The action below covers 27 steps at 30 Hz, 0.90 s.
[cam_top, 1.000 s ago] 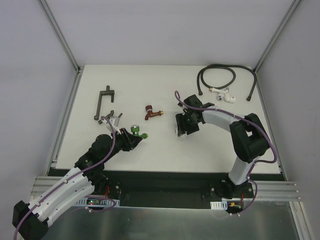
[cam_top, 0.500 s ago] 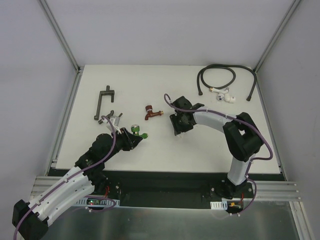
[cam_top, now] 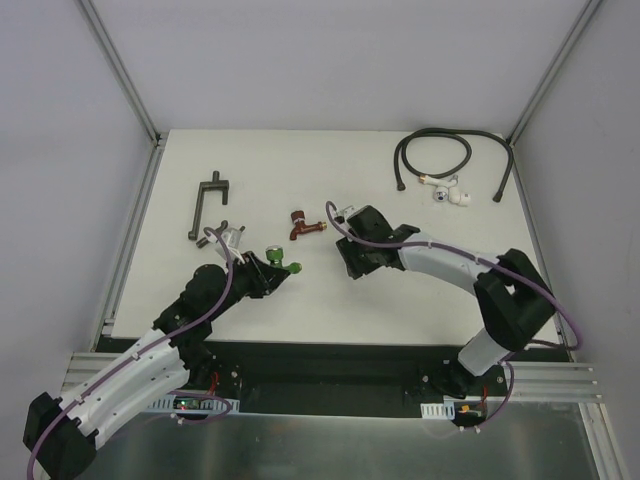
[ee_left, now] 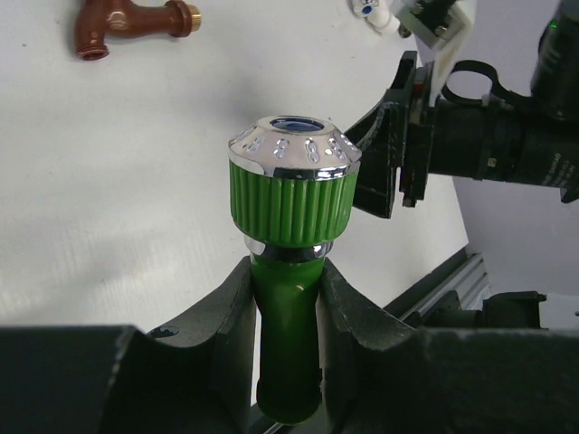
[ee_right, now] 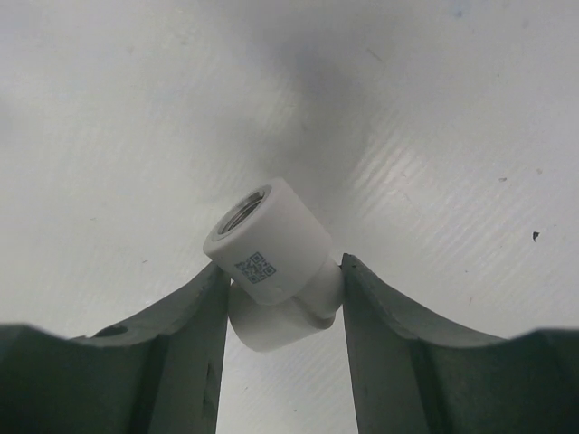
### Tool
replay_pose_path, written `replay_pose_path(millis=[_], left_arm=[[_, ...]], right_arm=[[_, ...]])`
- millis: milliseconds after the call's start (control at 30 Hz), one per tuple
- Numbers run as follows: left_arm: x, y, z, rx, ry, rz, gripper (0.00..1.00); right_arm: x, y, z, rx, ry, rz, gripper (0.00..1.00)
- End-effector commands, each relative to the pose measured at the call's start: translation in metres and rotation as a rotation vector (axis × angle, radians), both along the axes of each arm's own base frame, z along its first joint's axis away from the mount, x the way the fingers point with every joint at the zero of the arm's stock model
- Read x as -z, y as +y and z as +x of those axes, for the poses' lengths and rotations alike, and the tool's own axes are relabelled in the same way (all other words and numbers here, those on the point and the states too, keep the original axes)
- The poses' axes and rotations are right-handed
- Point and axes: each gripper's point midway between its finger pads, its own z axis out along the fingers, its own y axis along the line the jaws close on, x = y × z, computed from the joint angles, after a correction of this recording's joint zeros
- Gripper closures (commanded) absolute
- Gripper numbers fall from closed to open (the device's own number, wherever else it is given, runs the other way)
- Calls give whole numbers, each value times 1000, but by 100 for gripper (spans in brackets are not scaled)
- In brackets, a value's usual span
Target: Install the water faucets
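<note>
Left gripper (ee_left: 288, 289) is clamped on the green faucet (ee_left: 289, 199), silver end poking out. Red faucet (cam_top: 306, 225) lies loose at its 1 o'clock. At 3 o'clock, the right gripper (ee_right: 282, 289) pinches a white elbow (ee_right: 270, 258).

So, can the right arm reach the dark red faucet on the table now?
Probably not to grasp it: the dark red faucet lies close with nothing between, but the right claw is shut on the white elbow fitting.
</note>
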Motion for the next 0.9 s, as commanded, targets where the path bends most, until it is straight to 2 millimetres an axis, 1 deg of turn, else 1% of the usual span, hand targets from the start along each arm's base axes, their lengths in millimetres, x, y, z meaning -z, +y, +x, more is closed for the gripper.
replay_pose_path(millis=[0, 33, 67, 100, 167, 233, 333, 367, 400, 433, 467, 500, 533, 600, 633, 667, 733, 800, 833, 867], left_arm=[[-52, -16, 7, 34, -104, -152, 100], [-59, -18, 8, 41, -121, -167, 100], [-60, -19, 9, 41, -117, -170, 100], [-64, -21, 9, 51, -124, -177, 100], [-75, -23, 12, 58, -134, -196, 100], [-85, -25, 11, 74, -141, -215, 100], [-113, -23, 11, 79, -169, -265, 100], [-121, -20, 11, 74, -182, -279, 100], [-123, -17, 11, 63, -184, -278, 100], [-135, -13, 12, 47, -200, -288, 100], [-142, -10, 11, 38, -214, -293, 100], [-144, -6, 12, 22, -210, -286, 100], [-156, -4, 11, 16, -233, -294, 100], [-169, 0, 8, 9, -262, -308, 100], [-178, 1, 7, 9, -277, -318, 100], [-181, 1, 5, 13, -275, -330, 100], [-183, -2, 4, 29, -264, -348, 100], [-180, -9, 0, 68, -231, -373, 100], [-175, -12, -1, 86, -216, -384, 100], [-179, -15, -2, 101, -212, -422, 100]], right_arm=[[-75, 37, 6, -150, -261, 205, 98], [-83, 43, 2, -183, -293, 223, 98], [-93, 47, 1, -204, -330, 246, 98], [-114, 58, -4, -279, -379, 318, 98], [-135, 71, -11, -355, -418, 390, 98], [-164, 79, -11, -433, -494, 432, 98], [-192, 88, -11, -526, -570, 456, 98], [-211, 93, -11, -552, -606, 481, 98], [-218, 95, -11, -573, -626, 487, 98], [-228, 97, -11, -606, -657, 490, 98], [-245, 100, -12, -649, -705, 501, 98], [-251, 101, -13, -676, -727, 499, 98], [-256, 102, -13, -697, -749, 498, 98], [-264, 101, -15, -749, -794, 477, 98], [-264, 101, -15, -755, -799, 469, 98], [-268, 97, -16, -753, -816, 462, 98], [-266, 93, -20, -748, -818, 463, 98], [-273, 88, -25, -742, -842, 482, 98], [-266, 87, -28, -740, -831, 478, 98], [-268, 84, -29, -731, -838, 475, 98]])
